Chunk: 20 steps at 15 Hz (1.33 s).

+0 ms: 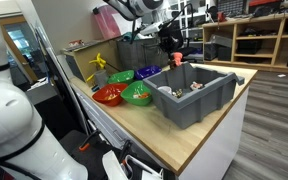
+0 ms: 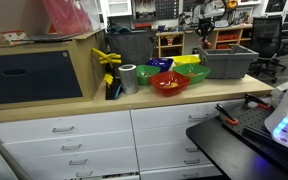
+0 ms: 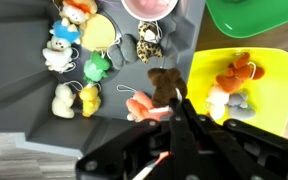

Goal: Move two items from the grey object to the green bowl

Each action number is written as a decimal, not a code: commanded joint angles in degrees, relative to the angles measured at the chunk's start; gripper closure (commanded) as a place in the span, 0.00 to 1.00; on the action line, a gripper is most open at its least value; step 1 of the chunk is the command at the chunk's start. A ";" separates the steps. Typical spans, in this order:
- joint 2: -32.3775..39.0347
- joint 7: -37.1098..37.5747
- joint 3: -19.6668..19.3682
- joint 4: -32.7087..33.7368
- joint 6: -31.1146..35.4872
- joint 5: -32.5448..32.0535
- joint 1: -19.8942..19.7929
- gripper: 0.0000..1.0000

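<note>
The grey bin (image 1: 196, 100) stands on the wooden counter and also shows in an exterior view (image 2: 227, 62). In the wrist view its floor (image 3: 109, 95) holds several small plush toys. My gripper (image 3: 174, 108) is over the bin's right part, jaws shut, with a salmon-red plush toy at the fingertips. A brown toy shows just beyond it in the wrist view. In an exterior view the gripper (image 1: 173, 58) hangs just above the bin rim. A green bowl (image 1: 137, 94) sits next to the bin, and a green rim shows in the wrist view (image 3: 254, 15).
A yellow bowl (image 3: 276, 70) beside the bin holds orange and grey toys. Red (image 1: 109, 96) and blue (image 1: 148, 72) bowls stand near the green one. A grey canister (image 2: 128, 78) and a yellow-black clamp (image 2: 110, 70) are further along the counter, by a cardboard box (image 2: 39, 65).
</note>
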 commanded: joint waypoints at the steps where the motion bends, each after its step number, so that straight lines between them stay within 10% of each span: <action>1: -4.39 2.25 1.47 -0.64 -1.70 -0.72 1.35 0.99; 20: -3.15 3.80 11.32 1.30 -3.48 8.36 6.88 0.99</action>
